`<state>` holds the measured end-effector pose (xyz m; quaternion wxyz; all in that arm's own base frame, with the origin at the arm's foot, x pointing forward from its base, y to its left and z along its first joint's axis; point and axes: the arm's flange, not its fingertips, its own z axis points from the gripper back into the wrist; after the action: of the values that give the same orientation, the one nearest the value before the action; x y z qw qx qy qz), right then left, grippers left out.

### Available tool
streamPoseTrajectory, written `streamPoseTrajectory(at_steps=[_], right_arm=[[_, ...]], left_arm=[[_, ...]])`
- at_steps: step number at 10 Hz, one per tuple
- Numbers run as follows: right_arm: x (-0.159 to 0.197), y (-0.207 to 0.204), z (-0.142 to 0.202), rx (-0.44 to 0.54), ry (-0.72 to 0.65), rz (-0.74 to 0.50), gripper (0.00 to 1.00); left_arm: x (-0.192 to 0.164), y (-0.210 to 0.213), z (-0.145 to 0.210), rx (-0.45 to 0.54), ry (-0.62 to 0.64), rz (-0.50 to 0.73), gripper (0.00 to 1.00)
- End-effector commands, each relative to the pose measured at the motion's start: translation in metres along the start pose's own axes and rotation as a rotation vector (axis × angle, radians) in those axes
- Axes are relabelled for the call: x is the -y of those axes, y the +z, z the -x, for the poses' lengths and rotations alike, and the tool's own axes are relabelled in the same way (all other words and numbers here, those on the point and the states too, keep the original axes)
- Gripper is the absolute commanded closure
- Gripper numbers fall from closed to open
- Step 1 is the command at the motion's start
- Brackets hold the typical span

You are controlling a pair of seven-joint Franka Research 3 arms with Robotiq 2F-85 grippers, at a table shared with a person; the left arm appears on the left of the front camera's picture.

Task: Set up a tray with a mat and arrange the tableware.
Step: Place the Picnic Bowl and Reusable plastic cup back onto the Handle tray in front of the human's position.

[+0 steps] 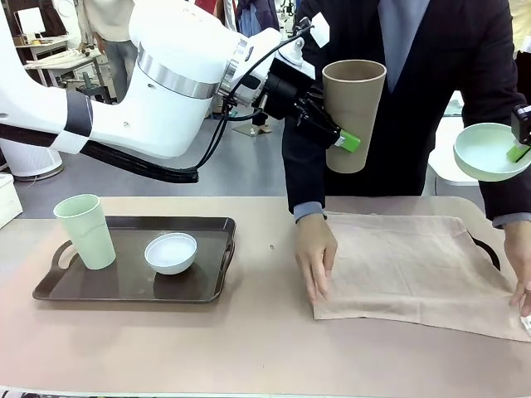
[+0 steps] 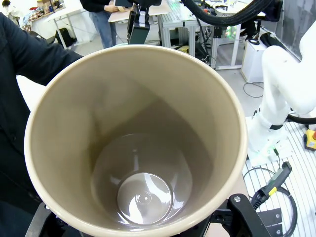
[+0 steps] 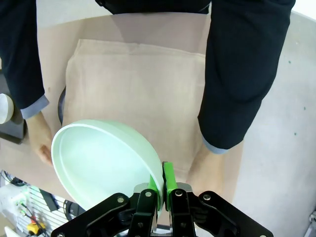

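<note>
**In hand**
- Mat (image 1: 415, 265): beige cloth spread over a second tray, whose handle (image 1: 488, 249) shows at the cloth's right edge. Judged the destination. It should lie flat before anything lands.
- Brown cup (image 1: 354, 99): held upright in the air above the mat's left end, with the left end effector (image 1: 347, 141) clamped across its lower wall. Lower it straight down, base level, and release only once it is seated.
- Mint bowl (image 1: 485, 153): held aloft at the right, tilted, its rim pinched between the pads of the right end effector (image 3: 162, 182). Level it before setting it down, well apart from the cup.

**Around**
- Table (image 1: 249, 348): tan top carrying everything.
- Dark tray (image 1: 124, 286): at the left, holding the two pieces listed below.
- Person's hands (image 1: 315, 253) (image 1: 521, 265): pressed on the mat's left and right edges. These are the main obstruction, so the pieces should come down between them, or once they are withdrawn.
- Pale green cup (image 1: 85, 230): upright at the dark tray's left end.
- White bowl (image 1: 171, 252): just beside it, to be fetched later.
</note>
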<state>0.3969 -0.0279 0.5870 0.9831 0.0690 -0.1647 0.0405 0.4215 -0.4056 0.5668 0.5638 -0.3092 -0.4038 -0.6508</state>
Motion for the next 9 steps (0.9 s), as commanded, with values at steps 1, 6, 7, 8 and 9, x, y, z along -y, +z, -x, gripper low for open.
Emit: streamPoseTrajectory(at_steps=[1,6,7,8,9], right_arm=[[-0.0017,-0.0031,-0.0006,0.011,0.001,0.008,1.0],[-0.0017,-0.0031,-0.0006,0.011,0.001,0.008,1.0],[-0.0017,-0.0031,-0.0006,0.011,0.001,0.008,1.0],[-0.0017,-0.0031,-0.0006,0.011,0.001,0.008,1.0],[-0.0017,-0.0031,-0.0006,0.011,0.001,0.008,1.0]], left_arm=[[-0.0009,0.0014,-0.0011,0.026,-0.017,0.006,0.26],[-0.0009,0.0014,-0.0011,0.026,-0.017,0.006,0.26],[-0.0009,0.0014,-0.0011,0.026,-0.017,0.006,0.26],[-0.0009,0.0014,-0.0011,0.026,-0.017,0.006,0.26],[-0.0009,0.0014,-0.0011,0.026,-0.017,0.006,0.26]])
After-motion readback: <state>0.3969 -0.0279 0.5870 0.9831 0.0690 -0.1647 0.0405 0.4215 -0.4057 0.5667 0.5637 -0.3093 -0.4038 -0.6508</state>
